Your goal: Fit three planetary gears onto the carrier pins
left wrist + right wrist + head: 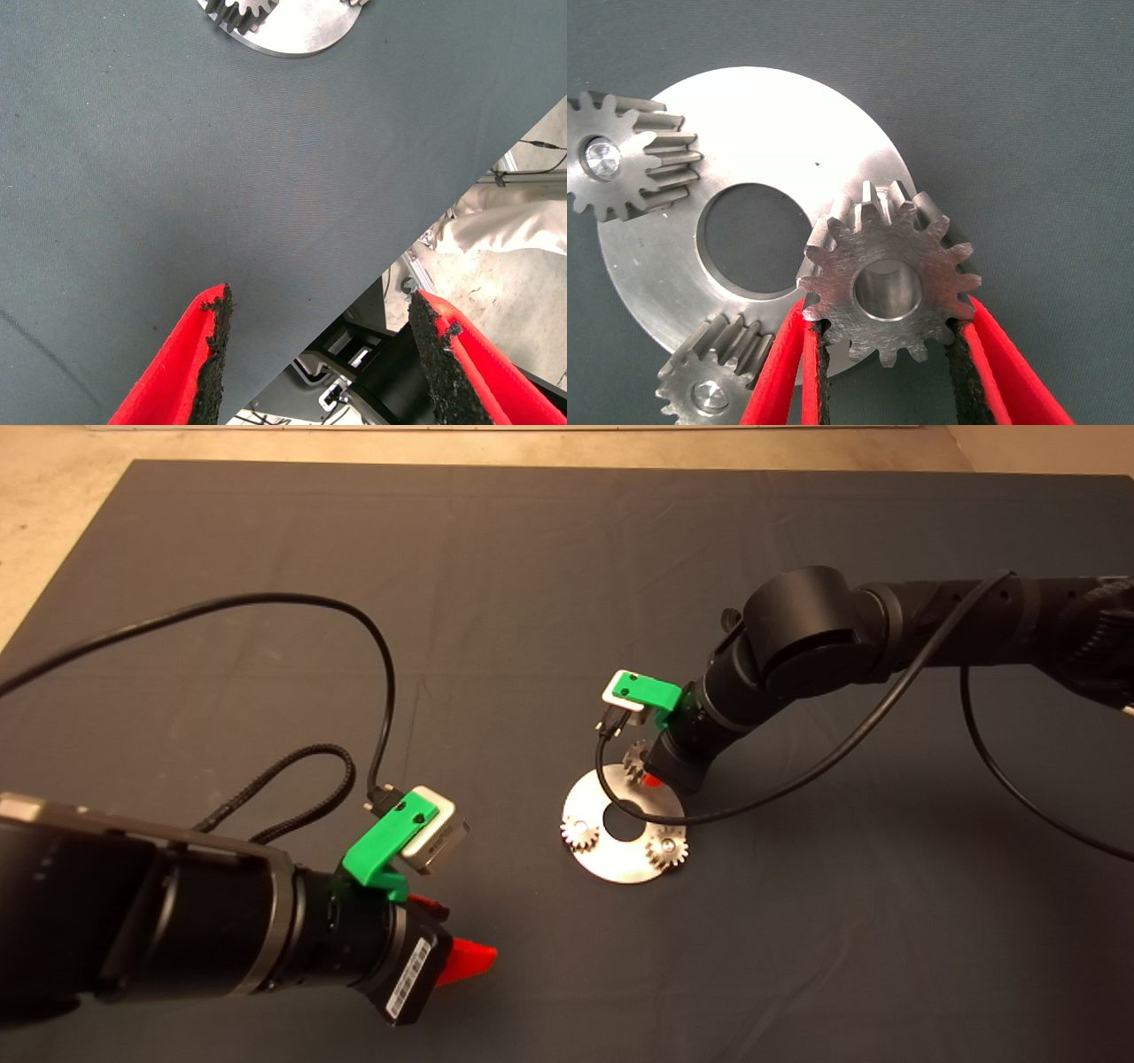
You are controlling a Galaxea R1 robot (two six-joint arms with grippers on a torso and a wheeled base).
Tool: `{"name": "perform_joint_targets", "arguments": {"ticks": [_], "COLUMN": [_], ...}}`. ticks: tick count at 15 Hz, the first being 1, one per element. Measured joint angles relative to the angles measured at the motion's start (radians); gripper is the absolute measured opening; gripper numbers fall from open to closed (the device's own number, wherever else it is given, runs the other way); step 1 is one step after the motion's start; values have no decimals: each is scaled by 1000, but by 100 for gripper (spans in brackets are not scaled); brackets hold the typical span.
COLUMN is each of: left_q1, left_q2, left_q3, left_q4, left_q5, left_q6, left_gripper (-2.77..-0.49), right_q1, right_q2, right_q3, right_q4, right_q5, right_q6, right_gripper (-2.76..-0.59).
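Right wrist view shows the task near its end: 2 of the small silvery-grey toothed planetary gears already sit on their short silver carrier pins, one [625, 158] with its pin tip [604, 158] showing in the bore, the other [713, 376] likewise, on the flat round silver carrier disc with a large central hole [771, 133]. The 3rd gear [888, 279] is held between the red fingers of the right gripper [888, 354], which are closed on its toothed rim; it hangs over the disc's edge, and whether it has met its pin I cannot tell, since the pin is hidden beneath it. Judged so, 1 seating is left.

Count: 3 gears, 1 disc, 2 pins visible and 1 presumably covered.

The left gripper [314, 354] waits over the dark mat of the desk [266, 540], near the front edge and well apart from the disc, its fingers partly open and holding nothing.
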Motion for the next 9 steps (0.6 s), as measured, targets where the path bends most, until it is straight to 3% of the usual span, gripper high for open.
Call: {"name": "perform_joint_targets", "arguments": {"ticks": [9], "left_q1": [0], "left_q2": [0], "left_q3": [0], "left_q4": [0], "left_q5": [0], "left_q6": [0], "left_gripper": [-192], "right_q1": [-17], "right_q2": [6], "right_q3": [-22], "right_q4": [0], "right_q5": [6], "right_q6": [0], "right_gripper": [-265]}}
